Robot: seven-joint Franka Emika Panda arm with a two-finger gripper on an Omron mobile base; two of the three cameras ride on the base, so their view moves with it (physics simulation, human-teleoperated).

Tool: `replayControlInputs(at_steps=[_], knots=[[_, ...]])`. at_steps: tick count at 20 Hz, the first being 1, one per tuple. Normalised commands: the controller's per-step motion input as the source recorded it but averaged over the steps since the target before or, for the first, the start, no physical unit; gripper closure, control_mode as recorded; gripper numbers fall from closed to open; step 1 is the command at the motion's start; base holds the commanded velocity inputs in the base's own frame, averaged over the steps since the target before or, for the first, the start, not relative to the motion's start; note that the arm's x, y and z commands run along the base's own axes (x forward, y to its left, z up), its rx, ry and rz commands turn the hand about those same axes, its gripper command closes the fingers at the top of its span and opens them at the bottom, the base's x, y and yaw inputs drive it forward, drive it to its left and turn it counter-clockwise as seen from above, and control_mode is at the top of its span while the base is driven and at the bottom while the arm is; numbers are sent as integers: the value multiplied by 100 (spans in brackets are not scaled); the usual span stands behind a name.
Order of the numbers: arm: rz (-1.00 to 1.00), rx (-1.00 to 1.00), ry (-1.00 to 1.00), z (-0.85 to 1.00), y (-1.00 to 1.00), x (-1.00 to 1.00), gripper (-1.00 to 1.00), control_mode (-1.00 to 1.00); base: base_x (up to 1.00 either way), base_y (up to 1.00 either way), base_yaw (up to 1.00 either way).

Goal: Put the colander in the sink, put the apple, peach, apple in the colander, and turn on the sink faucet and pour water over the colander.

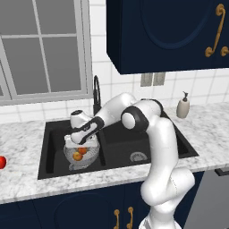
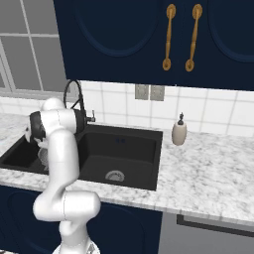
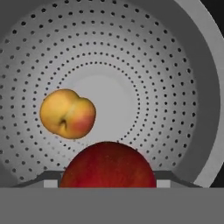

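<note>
The silvery perforated colander [image 1: 70, 159] stands in the left basin of the black sink [image 1: 120, 150]. My gripper [image 1: 81, 144] hangs just above it, pointing down into the bowl. In the hand view the gripper [image 3: 108, 183] is shut on a red apple [image 3: 108, 165], held over the colander [image 3: 170, 83]. The orange-yellow peach [image 3: 68, 113] lies loose on the colander's floor. A second red apple [image 1: 2, 162] rests on the counter at the far left. The black gooseneck sink faucet [image 1: 96, 91] rises behind the sink [image 2: 124, 149]; water is out of view.
A beige soap dispenser [image 1: 183, 106] stands on the marble counter right of the sink. The right basin has a steel drain [image 1: 138, 156]. Dark blue wall cabinets [image 1: 170, 31] hang overhead, and a window [image 1: 42, 44] sits behind the faucet.
</note>
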Motion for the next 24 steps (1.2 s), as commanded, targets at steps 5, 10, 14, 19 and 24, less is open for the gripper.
replayControlInputs(at_steps=[5,10,14,19,24], knots=[[-5,-1,0,-18,3,7,100,-100,0,0,0],[-5,0,0,-4,8,18,-100,-100,0,0,0],[-1,0,0,0,4,4,-100,-100,0,0,0],[0,0,0,0,0,0,-100,-100,0,0,0],[1,0,-2,17,0,-5,-100,-100,0,0,0]])
